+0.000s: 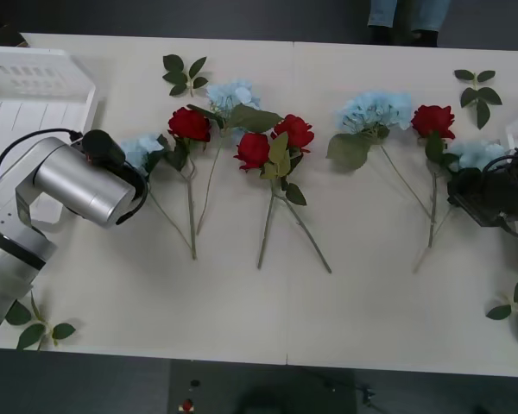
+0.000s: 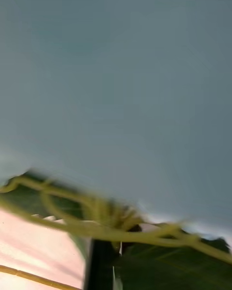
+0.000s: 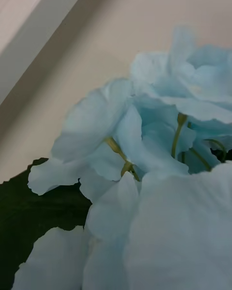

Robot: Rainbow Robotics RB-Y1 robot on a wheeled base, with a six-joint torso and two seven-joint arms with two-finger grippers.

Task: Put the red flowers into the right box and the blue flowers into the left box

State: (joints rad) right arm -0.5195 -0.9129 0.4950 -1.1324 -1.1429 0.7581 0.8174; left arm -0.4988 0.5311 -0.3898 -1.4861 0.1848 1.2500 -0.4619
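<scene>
White table (image 1: 242, 319): roses (image 1: 253, 149) and blue flowers (image 1: 375, 110) lay unsorted. Left tool (image 1: 131, 177) sat over a blue bloom (image 1: 140, 150) beside the basket (image 1: 34, 86), right tool (image 1: 466, 191) over another (image 1: 476, 153), probably for grasping; right grip nearly closed; left grip, cannot tell.

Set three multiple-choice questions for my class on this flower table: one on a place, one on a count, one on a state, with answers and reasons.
1. Where is the left box?
A) the table's far left corner
B) the table's centre
C) the near right corner

2. How many red flowers are there?
A) two
B) four
C) six

3. How are the red flowers placed?
A) lying flat on the table
B) standing in a vase
C) piled in the left box

Answers:
1 A: its slotted wall sits at the far left.
2 B: four red blooms show among the blue flowers.
3 A: their stems lie along the tabletop.
</scene>
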